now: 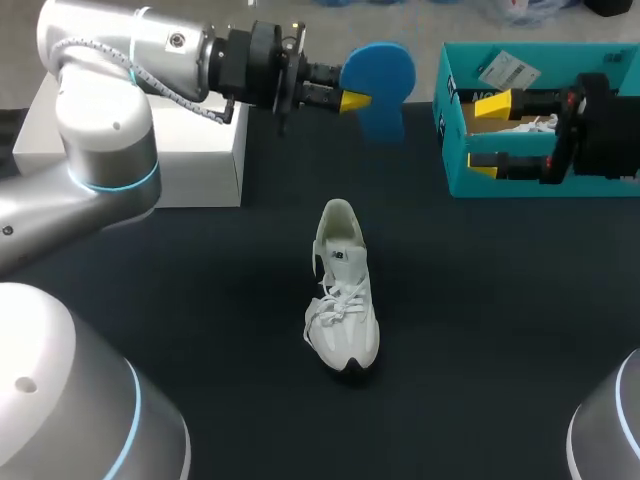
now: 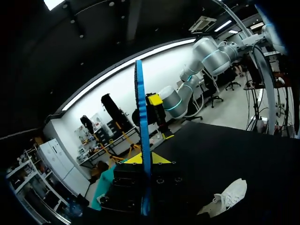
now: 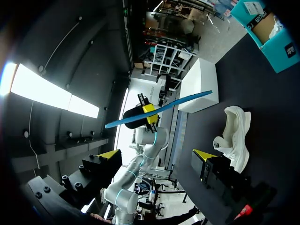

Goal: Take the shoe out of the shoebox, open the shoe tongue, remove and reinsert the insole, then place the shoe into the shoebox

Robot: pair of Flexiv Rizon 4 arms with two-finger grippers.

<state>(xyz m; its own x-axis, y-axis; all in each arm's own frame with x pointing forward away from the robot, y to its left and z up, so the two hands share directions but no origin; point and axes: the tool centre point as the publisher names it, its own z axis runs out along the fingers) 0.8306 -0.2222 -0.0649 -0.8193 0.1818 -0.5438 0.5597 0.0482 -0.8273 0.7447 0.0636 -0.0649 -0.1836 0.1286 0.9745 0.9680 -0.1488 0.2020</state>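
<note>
Insole btwn L pincer tips, shoe well apart

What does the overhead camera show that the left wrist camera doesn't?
Only the head view shows the white box and the broad blue face of the insole. Only the left wrist view shows the insole edge-on, a thin strip clamped between the yellow tips of the left gripper. Both show the white shoe on the dark table.
</note>
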